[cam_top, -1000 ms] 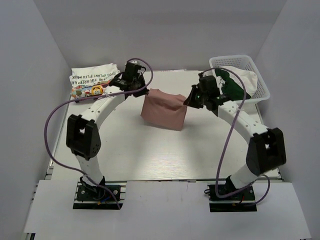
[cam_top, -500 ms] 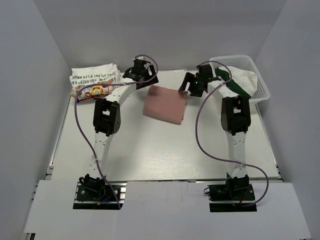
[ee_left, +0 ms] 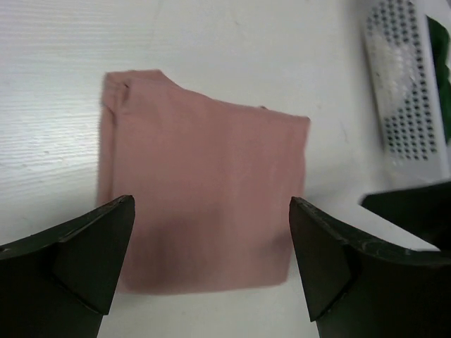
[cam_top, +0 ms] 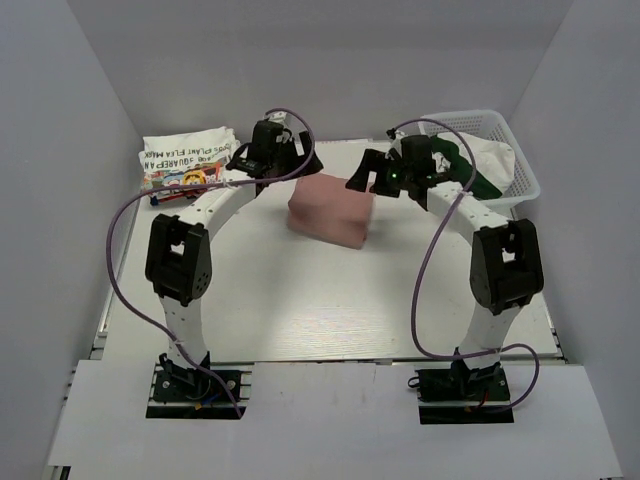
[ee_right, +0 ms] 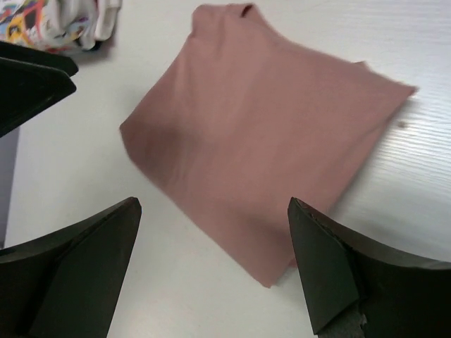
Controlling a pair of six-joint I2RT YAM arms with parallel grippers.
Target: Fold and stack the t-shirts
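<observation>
From above, the folded dusty-pink cloth t-shirt (cam_top: 330, 210) lies flat on the white tabletop (cam_top: 300, 300); a second ago my claws held it up. Left wrist view: my left claw (ee_left: 208, 260) is wide apart over it. Right wrist view: my right claw (ee_right: 211, 271) too. Stacking comes next, I think.

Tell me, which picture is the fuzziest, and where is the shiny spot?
Left wrist: fuzziest, the edges of the pink shirt look smeared. Right wrist: only a little clearer, its creases just show. Top external: sharpest, with a pale shine on the bare table nearer the arm bases than the shirt.
</observation>
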